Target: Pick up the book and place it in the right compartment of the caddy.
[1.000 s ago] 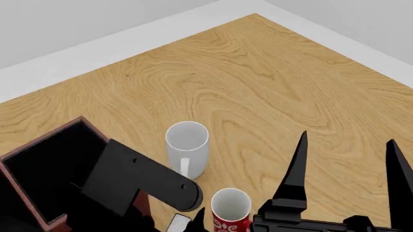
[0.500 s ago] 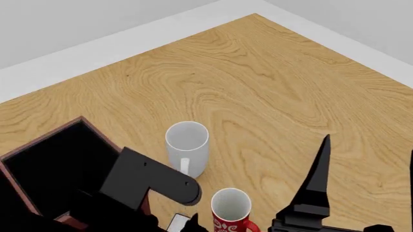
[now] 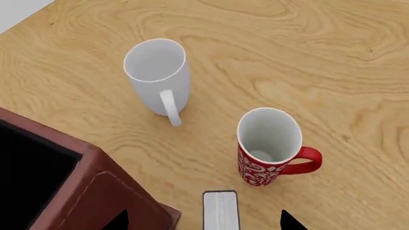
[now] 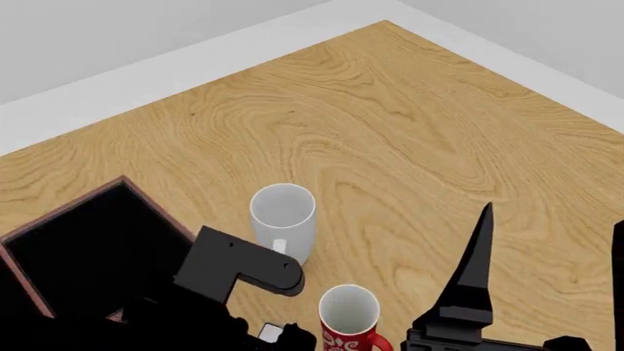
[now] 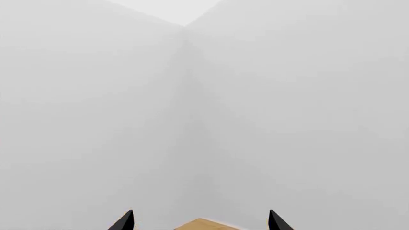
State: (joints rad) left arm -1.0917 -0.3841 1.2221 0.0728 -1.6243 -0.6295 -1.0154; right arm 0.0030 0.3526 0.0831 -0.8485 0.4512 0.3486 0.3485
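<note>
The book [image 3: 221, 211] stands on the wood table with its white page edges facing the left wrist camera, next to the caddy's reddish-brown corner [image 3: 96, 191]. My left gripper [image 3: 204, 224] is open, with one fingertip on each side of the book and not touching it. In the head view only a sliver of the book [image 4: 271, 333] shows under my left arm. The caddy [image 4: 69, 210] shows one deep, black-lined pocket [image 4: 88, 248] with raised walls at the left. My right gripper [image 4: 551, 270] is open and empty, pointing up at the lower right.
A white mug [image 4: 283, 219] stands beside the caddy, and a red patterned mug [image 4: 348, 318] stands near the book; both also show in the left wrist view, white [image 3: 156, 72] and red [image 3: 271, 148]. The right wrist view shows only grey walls and the table corner [image 5: 201, 224].
My left arm has moved down and toward the book, covering more of the caddy's near side. My right gripper has shifted right and lower in the head view.
</note>
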